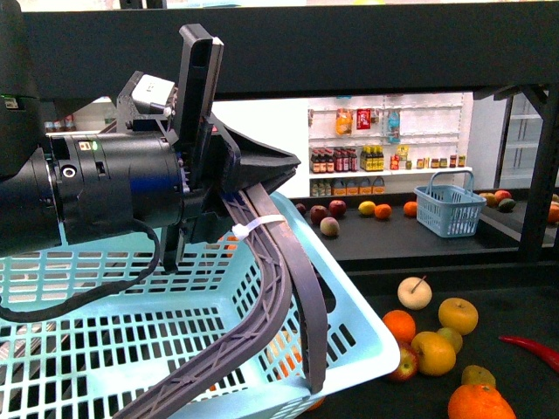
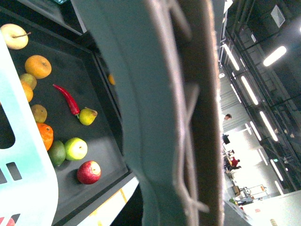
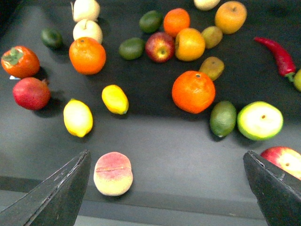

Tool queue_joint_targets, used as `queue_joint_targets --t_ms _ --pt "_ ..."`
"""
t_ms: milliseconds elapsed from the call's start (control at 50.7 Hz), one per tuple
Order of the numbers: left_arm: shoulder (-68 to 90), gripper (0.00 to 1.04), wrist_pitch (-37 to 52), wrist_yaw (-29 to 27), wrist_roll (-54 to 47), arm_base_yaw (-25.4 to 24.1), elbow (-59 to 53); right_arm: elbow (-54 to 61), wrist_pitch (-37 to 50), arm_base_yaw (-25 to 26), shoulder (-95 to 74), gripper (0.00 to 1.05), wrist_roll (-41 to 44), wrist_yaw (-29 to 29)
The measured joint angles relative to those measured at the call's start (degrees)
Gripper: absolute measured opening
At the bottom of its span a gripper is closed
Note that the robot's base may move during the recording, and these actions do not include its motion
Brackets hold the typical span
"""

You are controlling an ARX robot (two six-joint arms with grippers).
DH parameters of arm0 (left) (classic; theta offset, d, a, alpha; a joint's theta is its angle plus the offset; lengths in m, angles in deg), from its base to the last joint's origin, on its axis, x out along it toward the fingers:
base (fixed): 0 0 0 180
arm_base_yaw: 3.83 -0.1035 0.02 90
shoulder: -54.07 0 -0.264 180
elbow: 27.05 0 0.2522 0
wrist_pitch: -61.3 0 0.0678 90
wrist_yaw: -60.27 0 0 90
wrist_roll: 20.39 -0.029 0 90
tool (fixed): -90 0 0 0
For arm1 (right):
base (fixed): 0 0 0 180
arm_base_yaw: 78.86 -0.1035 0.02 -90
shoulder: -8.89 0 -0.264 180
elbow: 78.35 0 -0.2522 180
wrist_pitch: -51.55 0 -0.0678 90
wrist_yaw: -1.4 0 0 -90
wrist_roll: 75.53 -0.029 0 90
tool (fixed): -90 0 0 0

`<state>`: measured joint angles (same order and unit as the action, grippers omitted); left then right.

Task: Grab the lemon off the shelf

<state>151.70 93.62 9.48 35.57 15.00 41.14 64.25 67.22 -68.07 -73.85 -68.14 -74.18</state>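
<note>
Black shelf tray (image 3: pixel 160 150) scattered with fruit. Lemon (image 3: pixel 78 117) lying on it, just beside a second yellow fruit (image 3: pixel 115 99), near a peach (image 3: pixel 113 173). Right gripper (image 3: pixel 164 197) spread wide over the tray's front, empty. Left gripper (image 1: pixel 262 175) clamped on the dark handle (image 1: pixel 297 279) of a pale blue basket (image 1: pixel 87 349).
</note>
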Motion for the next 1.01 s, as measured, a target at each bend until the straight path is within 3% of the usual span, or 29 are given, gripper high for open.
queue_joint_targets --t_ms 118,375,670,1005 --pt "0.0 0.07 0.0 -0.1 0.0 0.0 0.0 -7.4 5.6 -1.5 -17.0 0.97 1.8 0.0" --pt "0.0 0.07 0.0 0.2 0.0 0.0 0.0 -23.5 7.4 -6.3 -41.3 0.97 4.9 0.1" --pt "0.0 0.07 0.0 0.0 -0.1 0.0 0.0 -35.2 9.0 -12.1 -52.7 0.97 6.2 0.7" --pt "0.0 0.07 0.0 0.0 -0.2 0.0 0.0 -42.6 11.1 -15.8 -63.0 0.97 14.9 1.8"
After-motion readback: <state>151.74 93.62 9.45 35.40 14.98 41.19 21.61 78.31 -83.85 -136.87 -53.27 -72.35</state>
